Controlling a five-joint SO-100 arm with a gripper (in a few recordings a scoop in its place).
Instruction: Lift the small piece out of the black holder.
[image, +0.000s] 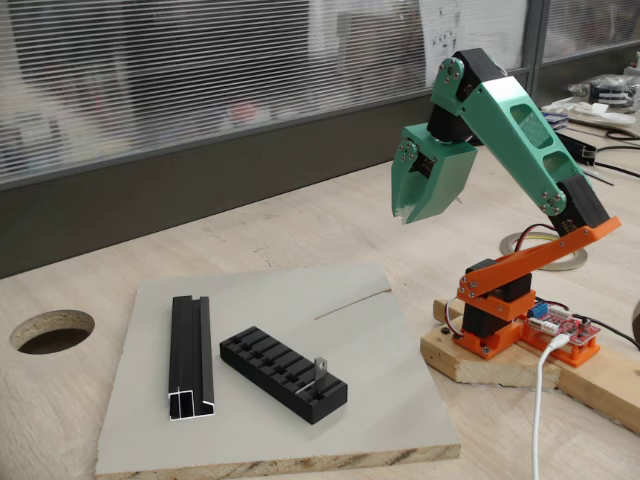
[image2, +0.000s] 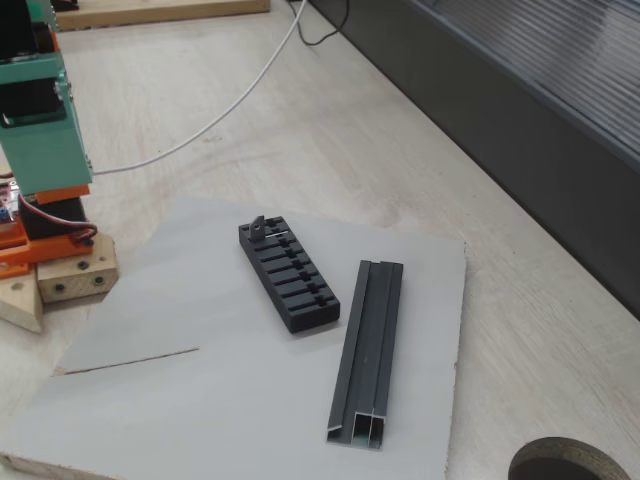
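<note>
The small piece (image: 321, 369) stands in an end slot of the black holder (image: 283, 374), lower middle of the frame. The claw (image: 412, 213) hangs high, empty and nearly shut. It could knock the piece over.

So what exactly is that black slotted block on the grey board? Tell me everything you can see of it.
The black holder is a long, low rectangular block, matt black, plastic by its look, with a row of cross slots along its top. It lies flat and slanted on the grey board, beside a black channel rail but apart from it. A small grey metal piece stands upright in a slot near one end. The green gripper hangs above the table, well clear of it.
</note>
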